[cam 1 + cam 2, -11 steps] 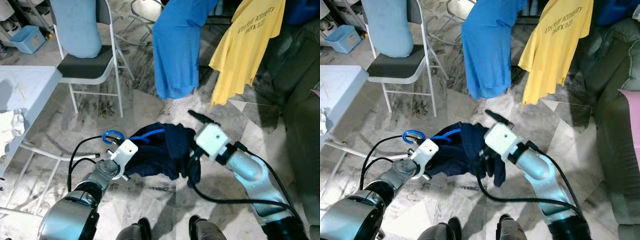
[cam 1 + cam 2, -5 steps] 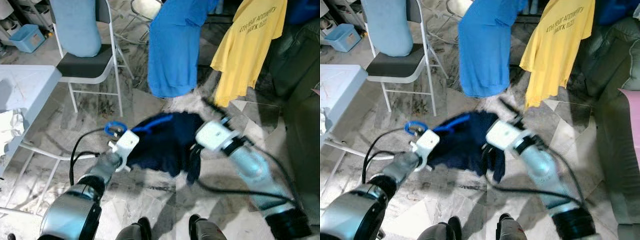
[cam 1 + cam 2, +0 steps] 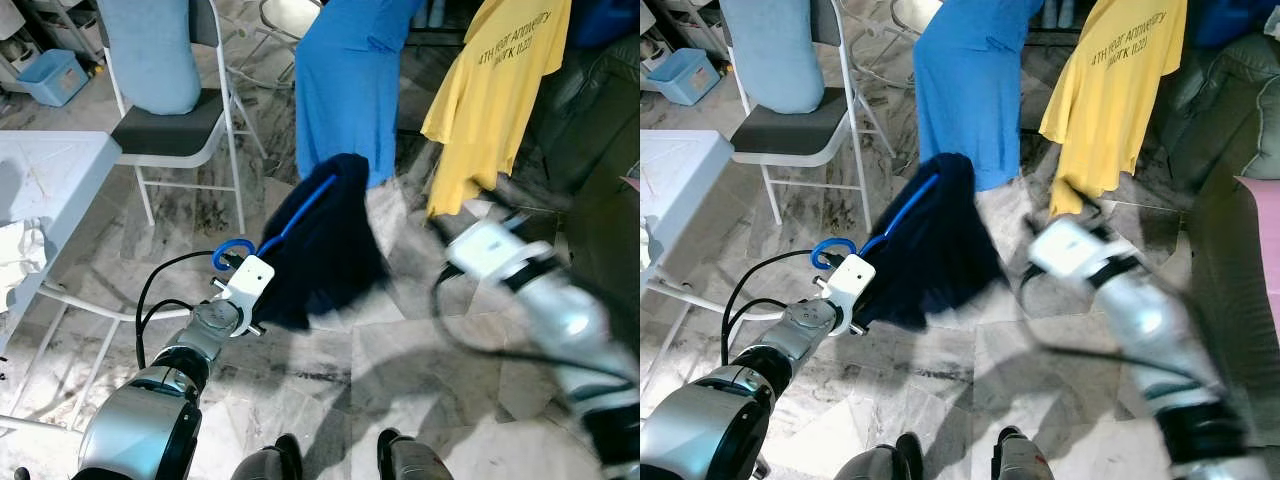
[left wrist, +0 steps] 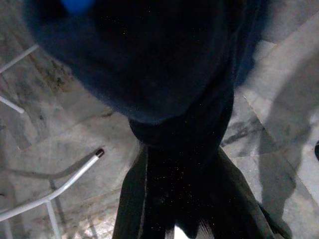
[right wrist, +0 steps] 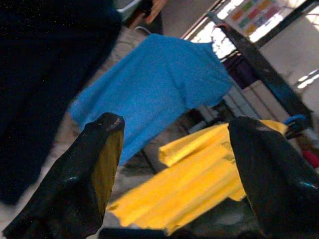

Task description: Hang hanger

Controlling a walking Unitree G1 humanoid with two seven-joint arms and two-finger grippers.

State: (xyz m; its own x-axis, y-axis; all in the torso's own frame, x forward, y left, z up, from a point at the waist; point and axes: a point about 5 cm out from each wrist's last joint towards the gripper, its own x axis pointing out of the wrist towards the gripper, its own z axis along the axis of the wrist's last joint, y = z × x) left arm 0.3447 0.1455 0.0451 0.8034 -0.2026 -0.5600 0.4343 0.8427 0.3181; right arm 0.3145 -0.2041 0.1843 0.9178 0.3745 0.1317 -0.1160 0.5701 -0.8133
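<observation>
A blue hanger (image 3: 300, 210) carries a dark navy garment (image 3: 330, 245), which hangs off it above the marble floor. Its blue hook (image 3: 232, 252) curls just over my left gripper (image 3: 262, 298). That gripper is shut on the hanger at the hook end, with navy cloth bunched around its fingers (image 4: 149, 199). My right gripper (image 5: 175, 124) stands open and holds nothing. It is off to the right of the garment, and its arm (image 3: 560, 310) is blurred. A blue shirt (image 5: 149, 84) and a yellow shirt (image 5: 199, 169) lie beyond its fingers.
A blue shirt (image 3: 345, 90) and a yellow T-shirt (image 3: 490, 90) hang ahead. A folding chair (image 3: 175, 130) with a pale blue cover stands at the left, a white table (image 3: 50, 170) nearer left, and a dark sofa (image 3: 600, 150) at the right.
My right gripper has let go of the navy garment and swung away to the right. The garment, bunched low between both grippers before, now hangs higher from the hanger in my left gripper.
</observation>
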